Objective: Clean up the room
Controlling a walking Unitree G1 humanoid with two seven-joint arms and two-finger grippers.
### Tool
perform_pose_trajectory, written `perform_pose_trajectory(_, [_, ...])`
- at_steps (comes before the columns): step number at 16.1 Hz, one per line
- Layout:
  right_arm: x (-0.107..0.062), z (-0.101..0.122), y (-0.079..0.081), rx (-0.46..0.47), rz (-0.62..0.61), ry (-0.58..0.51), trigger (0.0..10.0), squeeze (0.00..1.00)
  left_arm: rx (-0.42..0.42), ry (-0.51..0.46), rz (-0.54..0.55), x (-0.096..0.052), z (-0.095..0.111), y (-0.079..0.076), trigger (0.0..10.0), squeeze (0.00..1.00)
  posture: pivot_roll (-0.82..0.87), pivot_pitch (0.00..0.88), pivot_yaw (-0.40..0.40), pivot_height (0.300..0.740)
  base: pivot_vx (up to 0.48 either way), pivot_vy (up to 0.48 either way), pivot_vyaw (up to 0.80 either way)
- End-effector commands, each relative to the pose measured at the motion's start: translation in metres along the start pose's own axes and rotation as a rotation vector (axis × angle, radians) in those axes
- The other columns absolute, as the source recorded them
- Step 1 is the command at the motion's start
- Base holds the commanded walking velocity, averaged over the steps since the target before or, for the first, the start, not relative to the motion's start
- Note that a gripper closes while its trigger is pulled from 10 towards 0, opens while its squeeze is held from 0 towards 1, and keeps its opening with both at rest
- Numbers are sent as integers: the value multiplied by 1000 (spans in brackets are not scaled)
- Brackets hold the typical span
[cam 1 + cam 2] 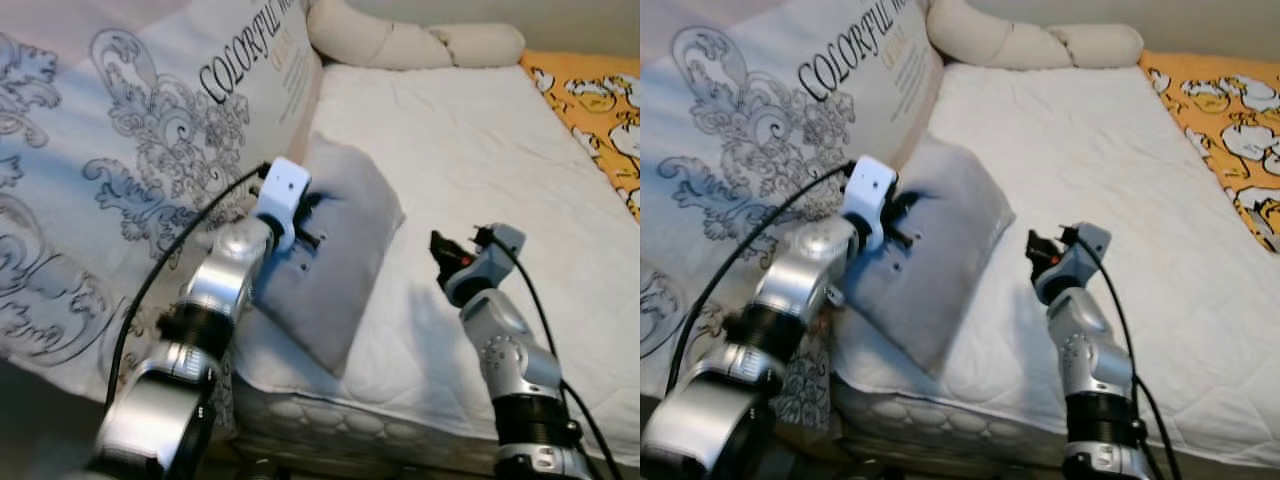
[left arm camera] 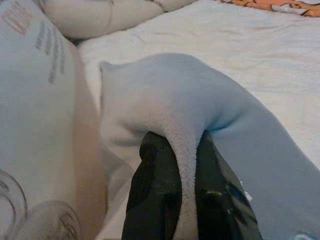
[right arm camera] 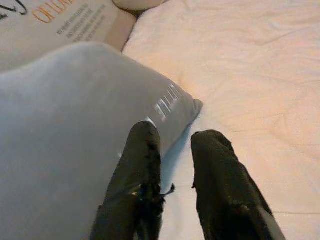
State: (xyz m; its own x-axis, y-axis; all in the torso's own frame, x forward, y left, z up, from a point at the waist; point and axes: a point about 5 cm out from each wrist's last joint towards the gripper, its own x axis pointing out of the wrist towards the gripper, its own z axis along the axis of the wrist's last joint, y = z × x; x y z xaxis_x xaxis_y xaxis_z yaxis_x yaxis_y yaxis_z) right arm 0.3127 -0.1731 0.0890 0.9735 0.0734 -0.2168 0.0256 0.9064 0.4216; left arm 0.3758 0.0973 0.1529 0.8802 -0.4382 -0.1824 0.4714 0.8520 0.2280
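A grey pillow lies tilted at the near left edge of the white mattress, leaning against a big patterned cushion. My left gripper is shut on a fold of the pillow's fabric, which the left wrist view shows pinched between the black fingers. My right gripper hovers over the sheet just right of the pillow. Its fingers are open with nothing between them, close to the pillow's corner.
A large white cushion printed with grey scrolls and "COLORFUL" stands along the bed's left side. A beige bolster lies across the far end. An orange patterned cloth covers the right edge. The mattress's quilted front edge is near me.
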Motion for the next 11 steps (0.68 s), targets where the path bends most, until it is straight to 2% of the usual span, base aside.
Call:
perform_pose_trajectory(1, [3,3,10,-92,64,-8,10000,1000,57,-45,61,6,16,11,10000,0,-100,0,56,740,0,0,0])
perform_pose_trajectory(2, [1,4,16,-134,143,-7,10000,1000,83,-31,82,8,15,15,10000,0,-108,0,60,740,0,0,0])
perform_pose_trajectory(3, [-2,3,25,-178,254,5,10000,1000,155,8,107,9,9,20,10000,0,-119,0,68,740,0,0,0])
perform_pose_trajectory(5, [-20,-5,38,-370,534,82,10000,1000,216,116,235,2,-7,40,10000,0,-131,0,80,740,0,0,0])
perform_pose_trajectory(7, [-27,-2,33,-375,585,80,10000,1000,209,149,321,-5,-14,52,10000,0,-128,0,77,740,0,0,0])
perform_pose_trajectory(8, [-34,10,23,-387,626,48,10000,1000,229,148,432,-17,-21,60,10000,0,-120,0,70,740,0,0,0])
perform_pose_trajectory(11, [-41,16,17,-410,678,48,10000,1000,295,122,490,-28,-27,52,10000,0,-112,0,55,740,0,0,0])
